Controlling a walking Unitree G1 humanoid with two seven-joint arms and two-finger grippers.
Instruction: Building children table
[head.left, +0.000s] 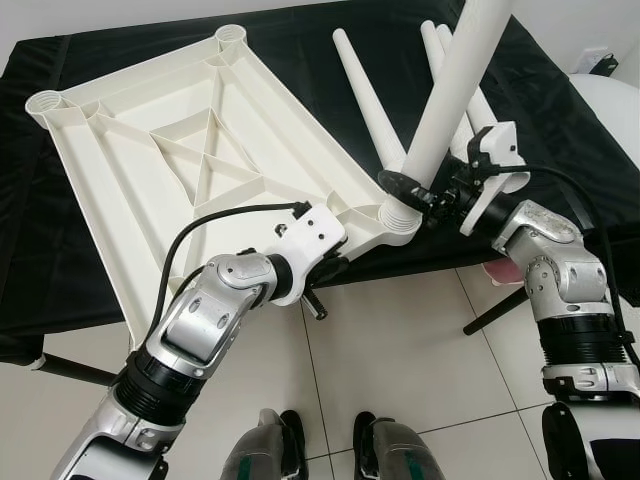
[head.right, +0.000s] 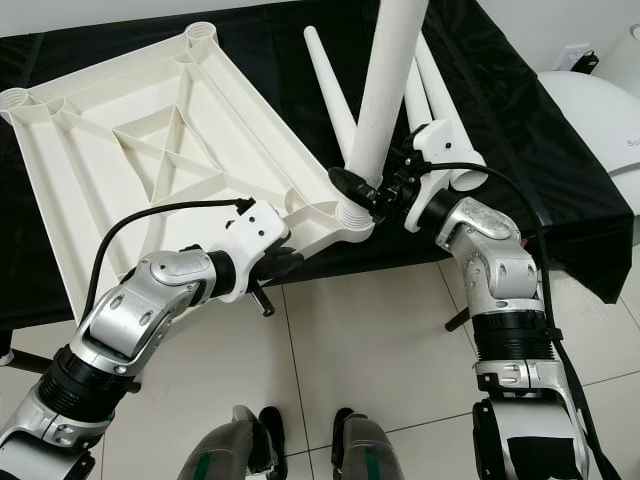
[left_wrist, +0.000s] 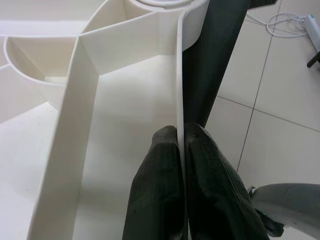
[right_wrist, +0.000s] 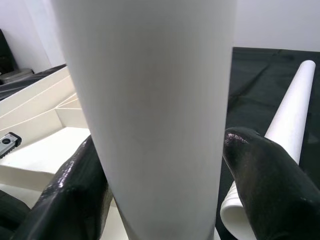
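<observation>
You have the white tabletop (head.left: 190, 160) lying upside down on the black cloth (head.left: 560, 130), taking up the left and middle of the frame, ribs facing up. Its near left corner hangs a little past the cloth's front edge, over the tiled floor (head.left: 400, 360).

Your left gripper (left_wrist: 181, 150) is at that near edge, low in the middle of the frame. Its two black fingers (left_wrist: 155, 195) are pressed together on the thin outer rim of the tabletop — one finger on each side of the wall, pinched tight.

Your right gripper (head.left: 420, 195) is just right of the middle. Its fingers (right_wrist: 270, 180) are wrapped on both sides of a fat white leg (head.left: 455, 90), open only as wide as the leg is thick. The leg stands tilted, leaning up and to the right out of the top of the frame. Its bottom end sits at the round socket (head.left: 398, 222) on the tabletop's near right corner; you cannot tell how far in it is.

Three more legs (head.left: 368, 95) lie on the cloth in the upper middle, just behind the held leg, close to your right gripper.

There is open floor at the bottom of the frame, around the robot's feet (head.left: 330, 445). At the far right edge sits a round white thing (head.left: 610, 110) — near your right arm.
</observation>
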